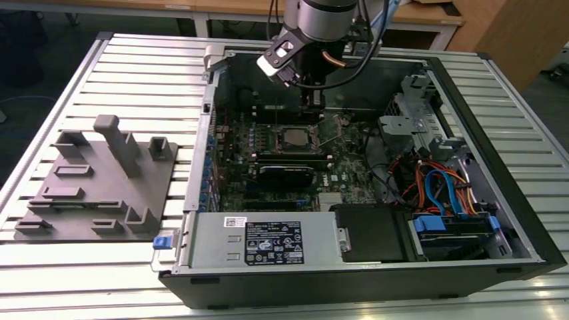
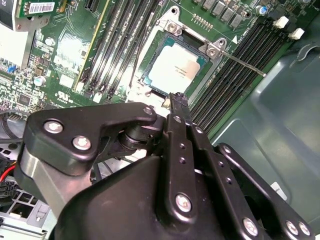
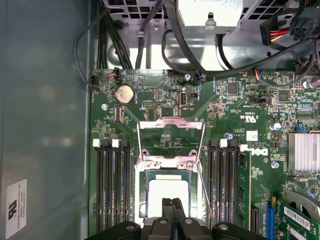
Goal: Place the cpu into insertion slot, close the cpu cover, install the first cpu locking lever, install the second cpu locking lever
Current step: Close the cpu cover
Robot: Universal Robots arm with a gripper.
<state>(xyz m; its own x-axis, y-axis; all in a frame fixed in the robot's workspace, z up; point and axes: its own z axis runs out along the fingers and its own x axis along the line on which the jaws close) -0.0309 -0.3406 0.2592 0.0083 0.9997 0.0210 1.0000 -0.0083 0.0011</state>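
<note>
— How far along are they, from where you stand?

— The first step looks done. The cpu (image 3: 160, 192) lies flat in the insertion slot (image 3: 140, 195), directly under the tips of the hand (image 3: 172, 201). The fingers are pressed together with nothing between them, and they hover at the chip's near edge. I can't tell whether they touch it.

— And the cover?

— Not closed. The cpu cover (image 3: 172, 123) is flipped up on the side of the slot away from the hand, and the green board shows through its window. So I'd say closing it and fastening both levers are what's left.

— Count things for me.

— One cpu, one slot, one cover, one hand. I can pick out one locking lever (image 2: 242, 64) for certain, a thin metal rod angling away from a corner of the slot, unlatched. There's a thin line on the slot's other side, but I can't say it is the second lever. There are two banks of long memory slots (image 3: 112, 190), one on either side of the fingers. Further off are one open computer case (image 1: 498, 133) on the slatted desk (image 1: 133, 67) and one grey fixture block (image 1: 98, 180) beside the case.
</note>
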